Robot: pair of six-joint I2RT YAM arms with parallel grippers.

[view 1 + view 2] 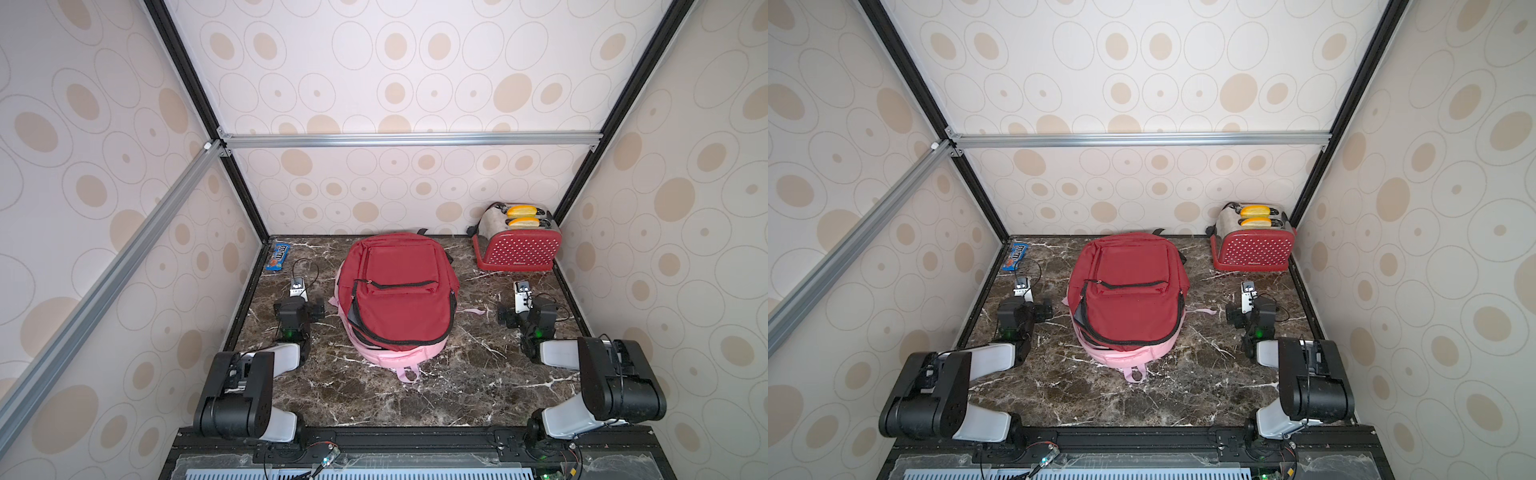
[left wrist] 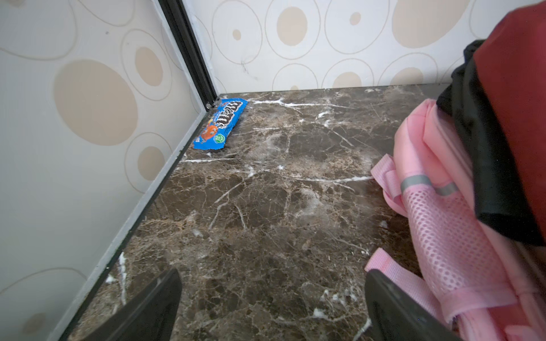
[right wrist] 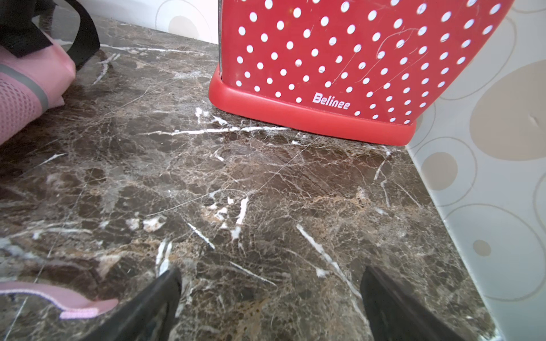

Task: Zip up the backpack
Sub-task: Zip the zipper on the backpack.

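The backpack [image 1: 399,307] lies flat mid-desk [image 1: 457,386], red face up over a pink layer. It cannot be told whether that layer is its own back or a second bag. Its main zipper [image 1: 395,344] runs round the near edge and gapes on the robot's left, where something dark shows in the opening. The slider cannot be made out.

The left fingers [image 2: 153,307] and right fingers [image 3: 147,307] stand wide apart and empty. Each is low over the desk beside the bag and touches nothing.

Likely risks from here:
- With no hand bracing it, a pull on the slider would probably drag the light, soft bag across the smooth desk instead of closing the teeth.
- The dark item in the gap could catch in the track and jam the slider.
- The short pocket zipper [image 1: 395,285] on the red face could be mistaken for the main one.
- The loose pink strap [image 3: 74,307] near the right fingers could snag them.
- A wide sweep could knock the toaster [image 1: 517,249]. The candy pack [image 1: 277,256] in the far corner looks safely clear.
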